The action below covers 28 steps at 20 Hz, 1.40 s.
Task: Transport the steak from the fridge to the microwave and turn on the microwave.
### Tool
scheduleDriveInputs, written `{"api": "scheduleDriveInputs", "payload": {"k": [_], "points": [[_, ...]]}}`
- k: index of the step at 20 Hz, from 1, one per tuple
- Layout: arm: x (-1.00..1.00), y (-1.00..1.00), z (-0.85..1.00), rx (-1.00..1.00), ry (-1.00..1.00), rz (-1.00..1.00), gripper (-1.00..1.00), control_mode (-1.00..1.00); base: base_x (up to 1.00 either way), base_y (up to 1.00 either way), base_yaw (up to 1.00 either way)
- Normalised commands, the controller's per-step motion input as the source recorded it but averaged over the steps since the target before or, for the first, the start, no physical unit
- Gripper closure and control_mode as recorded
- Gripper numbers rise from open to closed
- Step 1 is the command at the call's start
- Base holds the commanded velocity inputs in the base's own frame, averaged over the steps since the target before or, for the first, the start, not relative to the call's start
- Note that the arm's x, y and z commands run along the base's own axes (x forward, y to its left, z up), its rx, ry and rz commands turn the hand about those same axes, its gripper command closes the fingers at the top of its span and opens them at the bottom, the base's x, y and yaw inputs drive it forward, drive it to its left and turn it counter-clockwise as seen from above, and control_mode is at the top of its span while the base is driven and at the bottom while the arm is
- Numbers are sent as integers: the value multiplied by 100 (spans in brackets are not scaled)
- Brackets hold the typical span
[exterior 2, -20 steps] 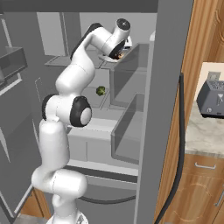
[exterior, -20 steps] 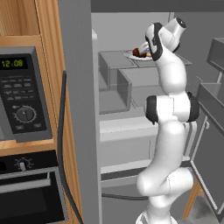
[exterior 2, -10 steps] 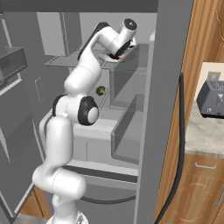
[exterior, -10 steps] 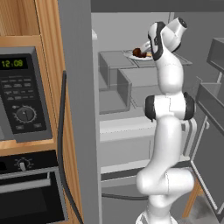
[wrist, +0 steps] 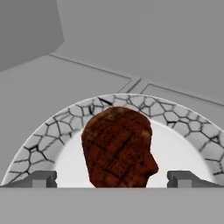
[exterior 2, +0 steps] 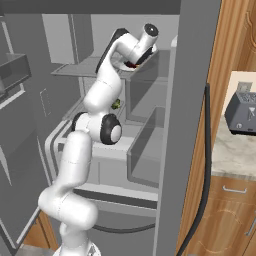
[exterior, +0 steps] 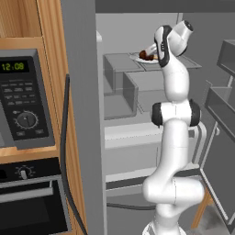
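Early stage: steak [wrist: 118,146] on its plate [wrist: 183,144] inside the fridge [exterior: 137,87], fingers [wrist: 43,178] spread wide either side, gripping nothing. Grasp, carry to microwave [exterior: 23,101], switching on all remain.

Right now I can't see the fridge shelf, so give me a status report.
Gripper open, fingertips either side of the steak. Steak on its plate in the fridge, not gripped. Nothing in the way.

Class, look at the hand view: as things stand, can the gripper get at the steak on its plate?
Probably yes: the open gripper has a fingertip on each side of the steak, with nothing between them on the plate.
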Motion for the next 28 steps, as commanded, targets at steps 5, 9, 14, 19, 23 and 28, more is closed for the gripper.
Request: {"api": "scheduleDriveInputs", "payload": {"k": [5,9,14,19,23,28], "points": [[17,0,-3,-1,3,4,-100,-100,0,0,0],[10,0,-10,-2,7,5,-100,-100,0,0,0],[15,1,-6,0,9,5,-100,-100,0,0,0],[12,4,-10,0,9,5,-100,-100,0,0,0],[2,5,-22,0,12,5,100,-100,0,0,0],[-9,0,-2,0,0,3,100,-100,0,0,0]]}}
